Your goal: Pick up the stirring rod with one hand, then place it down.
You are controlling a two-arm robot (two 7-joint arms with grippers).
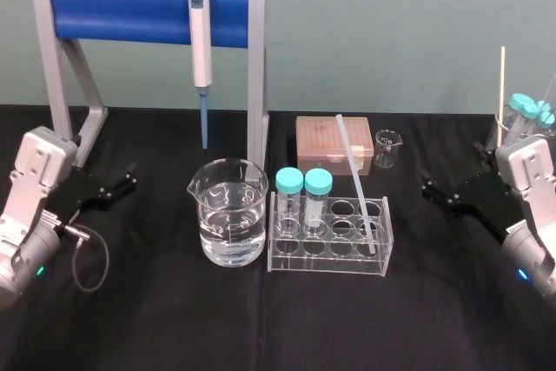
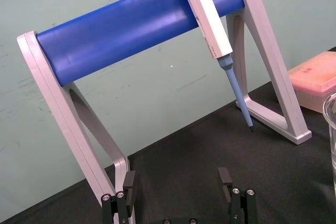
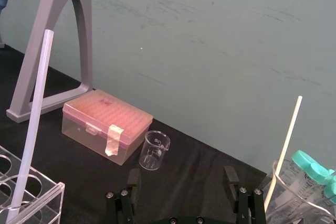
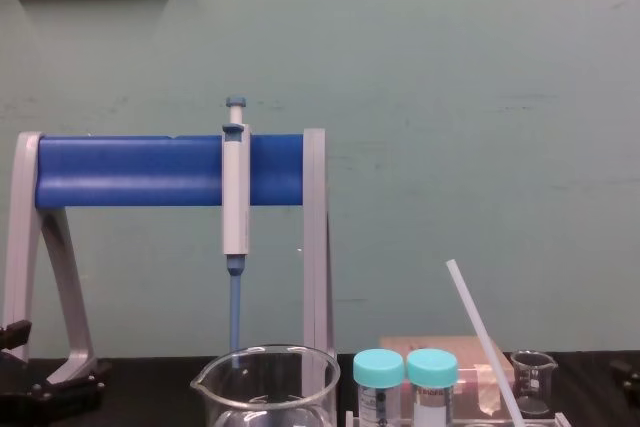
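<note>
1. In the rack (image 1: 330, 263) at mid-table, the rod (image 1: 356, 182) leans, its lower end in a right-hand hole and its top over the box (image 1: 317, 141).
2. The chest view cuts off its lower end.
3. The left gripper (image 1: 113, 188) sits by the stand (image 1: 61, 67), jaws wide apart, empty.
4. The right gripper (image 1: 439, 193) sits well right of the rack, jaws equally spread, empty.

The stirring rod (image 1: 356, 181) leans in the rack (image 1: 330, 260) (right of the beaker (image 1: 228, 190)).

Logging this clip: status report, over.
Open, idle at sides: left gripper, right gripper. Untouched stirring rod leans in tube rack. Nearby capped tubes not blocking.
</note>
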